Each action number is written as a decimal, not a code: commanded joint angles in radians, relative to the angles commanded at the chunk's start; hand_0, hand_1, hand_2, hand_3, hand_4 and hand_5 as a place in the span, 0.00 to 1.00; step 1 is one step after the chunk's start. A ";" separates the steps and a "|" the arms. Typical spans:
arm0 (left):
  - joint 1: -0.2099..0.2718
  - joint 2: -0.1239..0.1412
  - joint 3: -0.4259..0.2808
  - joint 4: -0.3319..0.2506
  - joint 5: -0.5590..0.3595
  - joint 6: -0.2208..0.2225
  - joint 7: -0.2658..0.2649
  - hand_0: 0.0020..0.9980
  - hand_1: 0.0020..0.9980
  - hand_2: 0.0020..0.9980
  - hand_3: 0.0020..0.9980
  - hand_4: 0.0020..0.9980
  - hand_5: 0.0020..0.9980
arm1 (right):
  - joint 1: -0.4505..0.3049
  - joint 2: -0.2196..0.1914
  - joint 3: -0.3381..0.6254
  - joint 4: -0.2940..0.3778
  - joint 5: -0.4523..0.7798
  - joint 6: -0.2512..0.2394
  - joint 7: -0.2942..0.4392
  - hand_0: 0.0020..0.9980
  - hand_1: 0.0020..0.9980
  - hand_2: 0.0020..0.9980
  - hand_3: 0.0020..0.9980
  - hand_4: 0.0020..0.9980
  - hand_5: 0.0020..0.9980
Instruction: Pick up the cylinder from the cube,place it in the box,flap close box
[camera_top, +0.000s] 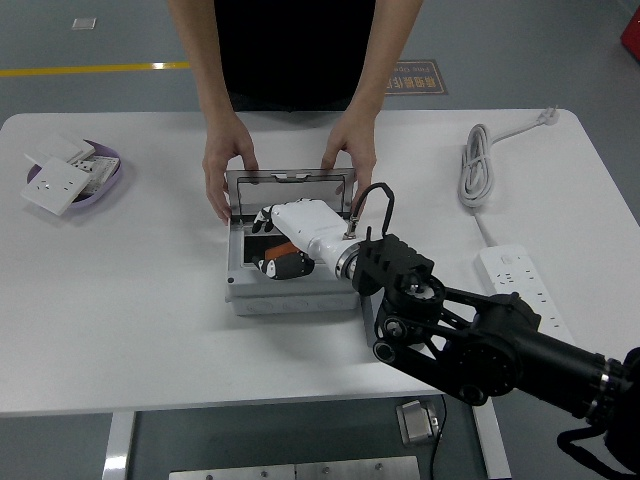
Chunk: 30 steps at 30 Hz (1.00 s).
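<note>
A grey metal box (290, 300) sits mid-table with its lid (290, 186) standing up at the far side. My right hand (278, 240), white with a black arm behind it, reaches into the box from the right. An orange cylinder (284, 249) shows under the palm, low inside the box, with the hand curled around it. A person at the far side holds the lid's two corners, one hand (226, 170) at its left and the other hand (347, 160) at its right. A grey cube is partly visible beneath my arm, right of the box.
A purple dish (108, 178) with white socket plates sits at the far left. A coiled white cable (475, 170) and a white power strip (522, 288) lie on the right. My arm's black links overhang the table's near edge.
</note>
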 joint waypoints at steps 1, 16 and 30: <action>0.000 0.000 0.001 0.000 -0.001 0.000 0.000 0.57 0.62 0.58 0.60 0.72 0.23 | -0.003 -0.009 0.009 0.009 0.018 0.005 0.007 0.86 0.72 0.72 0.71 0.69 0.39; 0.004 -0.001 -0.011 0.001 0.016 0.001 0.007 0.57 0.62 0.58 0.60 0.72 0.24 | 0.075 -0.174 0.120 0.195 0.582 0.063 0.071 0.76 0.67 0.69 0.69 0.71 0.41; -0.006 0.002 -0.041 0.001 0.057 0.002 0.022 0.57 0.62 0.58 0.60 0.72 0.23 | 0.294 -0.057 0.073 -0.059 0.763 0.018 0.115 0.72 0.65 0.68 0.69 0.70 0.40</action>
